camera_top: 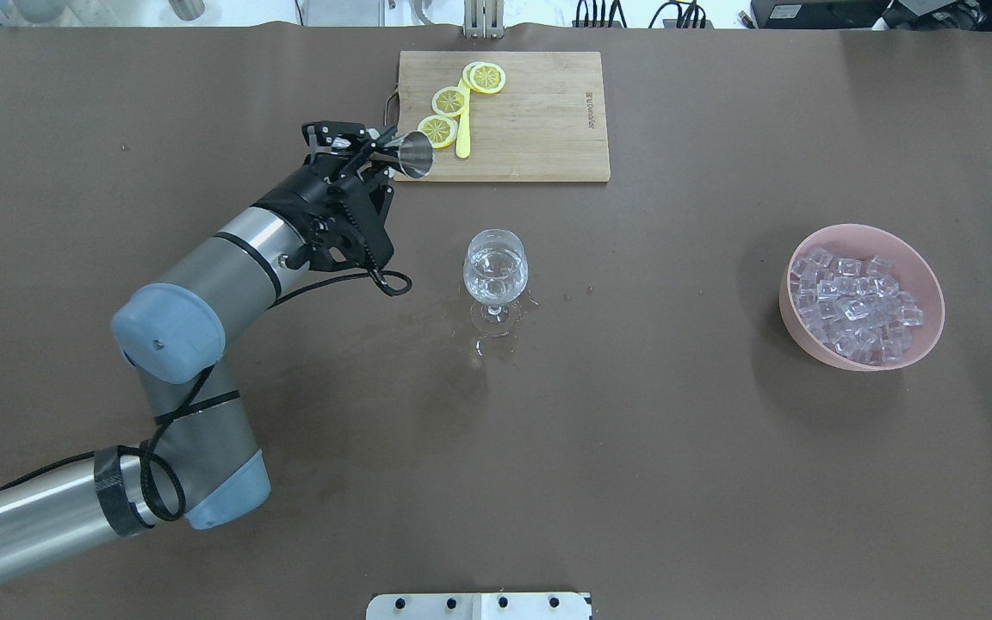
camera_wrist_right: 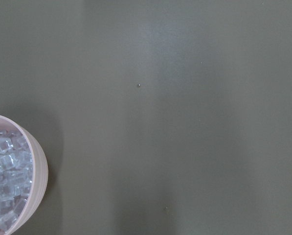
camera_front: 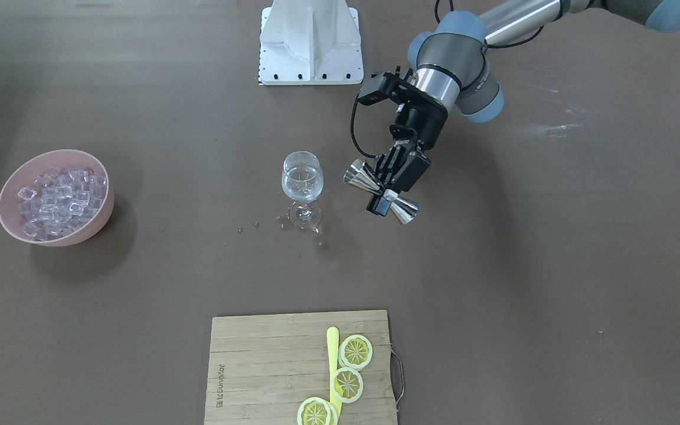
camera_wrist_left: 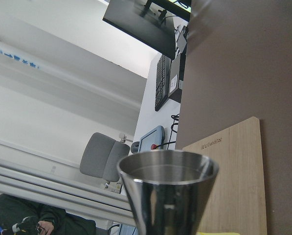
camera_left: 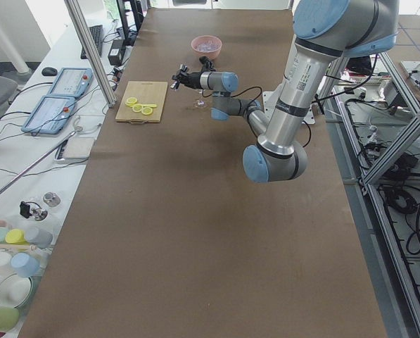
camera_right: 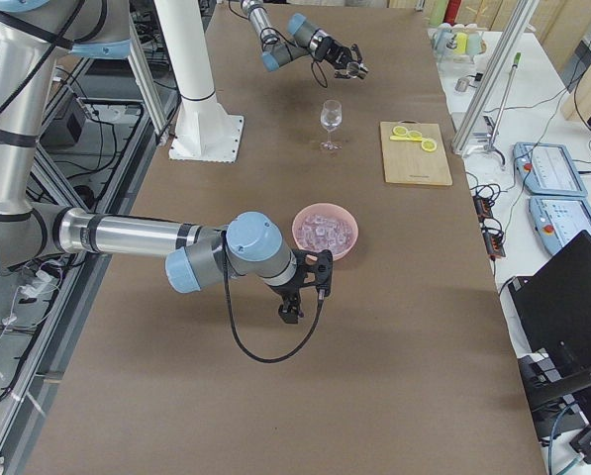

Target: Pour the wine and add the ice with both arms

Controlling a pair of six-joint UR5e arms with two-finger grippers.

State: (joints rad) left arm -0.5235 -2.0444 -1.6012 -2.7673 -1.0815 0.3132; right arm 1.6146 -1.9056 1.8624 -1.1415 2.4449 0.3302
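My left gripper (camera_front: 388, 195) is shut on the waist of a steel double-cone jigger (camera_front: 405, 211), which it holds sideways in the air a little off from the stemmed glass (camera_front: 301, 177), not touching it. One cone mouth (camera_top: 414, 155) points toward the cutting board. The glass stands upright with clear wine (camera_top: 494, 274) in its bowl. Heaped ice (camera_top: 853, 301) fills a pink bowl (camera_top: 784, 301) far on the other side. My right gripper (camera_right: 293, 309) hangs low beside that bowl; I cannot tell whether it is open or shut. The right wrist view shows only the ice (camera_wrist_right: 1, 181) at its left edge.
Drops and a small wet patch (camera_front: 316, 230) lie on the brown table around the glass foot. A wooden cutting board (camera_front: 257, 366) carries three lemon slices (camera_front: 355, 351) and a yellow knife (camera_front: 333, 354). The white pedestal base (camera_front: 310, 41) stands at the robot's side.
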